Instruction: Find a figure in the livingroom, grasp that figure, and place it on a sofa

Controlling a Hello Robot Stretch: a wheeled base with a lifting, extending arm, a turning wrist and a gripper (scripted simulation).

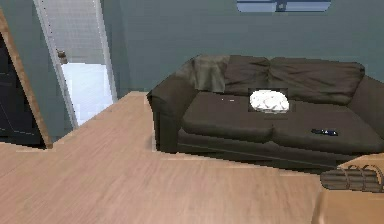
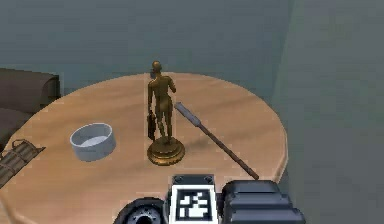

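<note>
No word, number, label or sign can be read anywhere. The white square (image 2: 195, 205) at the end of the arm (image 2: 262, 200) carries black block marks, a pattern rather than letters or digits. The small dark thing (image 1: 323, 131) lying on the sofa (image 1: 172, 112) is too small to tell whether it bears any print.
</note>
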